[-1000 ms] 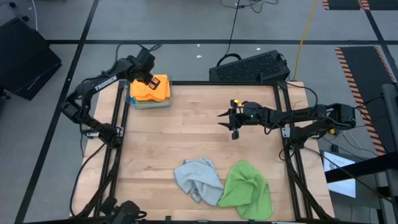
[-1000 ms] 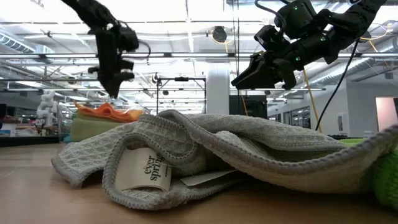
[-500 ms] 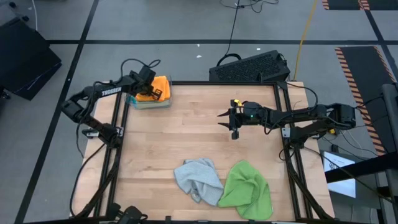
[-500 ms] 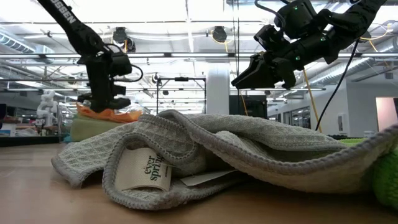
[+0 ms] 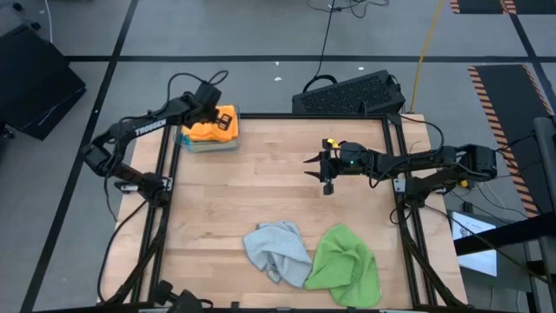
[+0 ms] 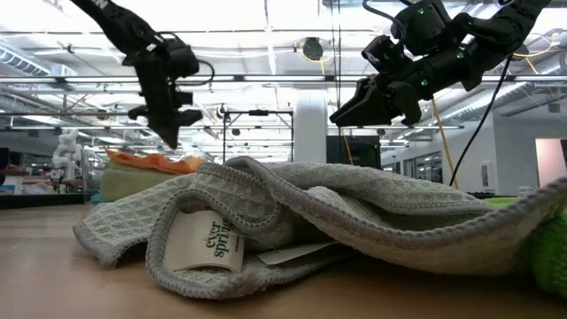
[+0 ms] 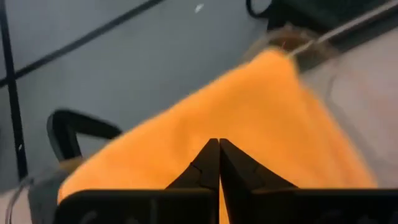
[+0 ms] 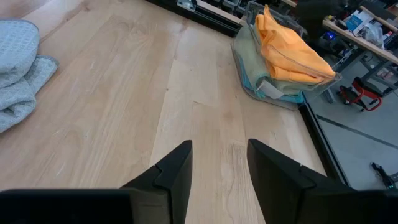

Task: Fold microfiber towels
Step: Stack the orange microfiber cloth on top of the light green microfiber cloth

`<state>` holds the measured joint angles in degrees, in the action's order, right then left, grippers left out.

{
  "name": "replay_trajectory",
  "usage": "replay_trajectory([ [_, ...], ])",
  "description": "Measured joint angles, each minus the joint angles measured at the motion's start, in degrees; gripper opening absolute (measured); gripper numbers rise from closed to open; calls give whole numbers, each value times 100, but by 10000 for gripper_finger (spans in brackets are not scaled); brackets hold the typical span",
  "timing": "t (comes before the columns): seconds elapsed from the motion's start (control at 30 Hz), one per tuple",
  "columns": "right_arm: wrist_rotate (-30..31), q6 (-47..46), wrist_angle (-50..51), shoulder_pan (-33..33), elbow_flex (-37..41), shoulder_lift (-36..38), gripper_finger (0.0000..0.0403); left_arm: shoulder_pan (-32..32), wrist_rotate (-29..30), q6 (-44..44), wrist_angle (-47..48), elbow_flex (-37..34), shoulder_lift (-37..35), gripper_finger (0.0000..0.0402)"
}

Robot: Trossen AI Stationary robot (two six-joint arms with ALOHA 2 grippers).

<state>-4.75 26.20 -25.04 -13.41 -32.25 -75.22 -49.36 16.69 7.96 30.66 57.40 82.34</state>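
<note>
Left gripper [image 5: 211,111] sits at the upper left of the high view, over the folded stack at the table's far-left corner; in its wrist view the two fingers [image 7: 214,163] are pressed together with no gap and nothing between them, the orange towel [image 7: 249,118] filling the lower middle of the frame beyond. In the low view this gripper [image 6: 171,133] hangs above the stack, clear of it. Orange towel [image 5: 215,123] lies on top of the stack; pale sage green [image 8: 258,65] and blue [image 8: 281,96] layers show beneath it in the right wrist view. Right gripper [image 5: 314,163] is held above bare wood in the middle right of the high view, pointing toward frame left; fingers [image 8: 177,168] stand partly apart with only the table [image 8: 124,112] between them, nothing held. Light grey towel [image 5: 276,249] lies crumpled at lower centre of the high view, touching the bright green towel [image 5: 346,264] bunched just to its right. In the low view the grey towel [image 6: 310,217] fills the foreground, a white label [image 6: 211,241] showing on its edge.
</note>
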Motion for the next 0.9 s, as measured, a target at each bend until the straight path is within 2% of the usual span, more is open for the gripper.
replay_trajectory([
  [0.2,0,0,1,0,0,0,144,94,-574,-289,-1043,-168,156,6],
  [0.63,2,-2,4,0,0,0,144,-74,-682,-317,-1652,-341,1481,6],
  [0.73,4,0,8,0,0,0,144,-11,-746,-271,-1599,-342,1370,6],
  [0.9,7,2,4,0,2,0,144,103,-589,-157,-1294,-336,661,6],
])
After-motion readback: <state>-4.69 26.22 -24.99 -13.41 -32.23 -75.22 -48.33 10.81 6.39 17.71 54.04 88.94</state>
